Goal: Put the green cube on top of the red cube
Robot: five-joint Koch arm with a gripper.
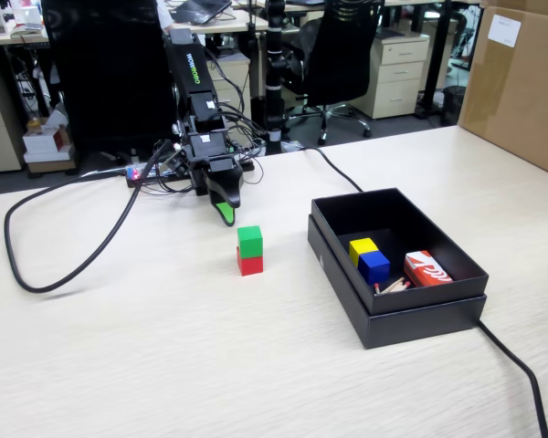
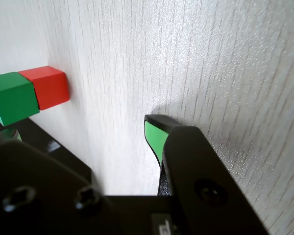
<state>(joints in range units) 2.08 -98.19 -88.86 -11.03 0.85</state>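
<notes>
On the pale wood-grain surface (image 1: 164,347) I see the green cube (image 1: 249,239) sitting squarely on the red cube (image 1: 250,264), both matte, sharp-edged and plain. My wrist view lies on its side and shows the same pair at its left edge, green cube (image 2: 10,98) touching red cube (image 2: 48,87), the green one partly cut off by the frame.

Behind the stack, near but clear of it, the arm's fingers (image 1: 223,208) hang tip-down over the surface, black plastic with a glossy green tip. From the wrist I make out one green-lined finger (image 2: 156,136) plainly; the other is mostly hidden at the lower left, with a wide stretch of bare surface between them, so I read the fingers as apart and holding nothing.

At right in the fixed view stands a shallow black box (image 1: 411,315), with a yellow cube (image 1: 362,247), a blue cube (image 1: 374,265) and a red-and-white packet (image 1: 428,268) inside. Something thin and pale lies beside the packet; I cannot tell what. A black cable (image 1: 68,269) loops across the surface at left. Behind are office chairs, drawer units and a cardboard box (image 1: 521,82), cut off at right.
</notes>
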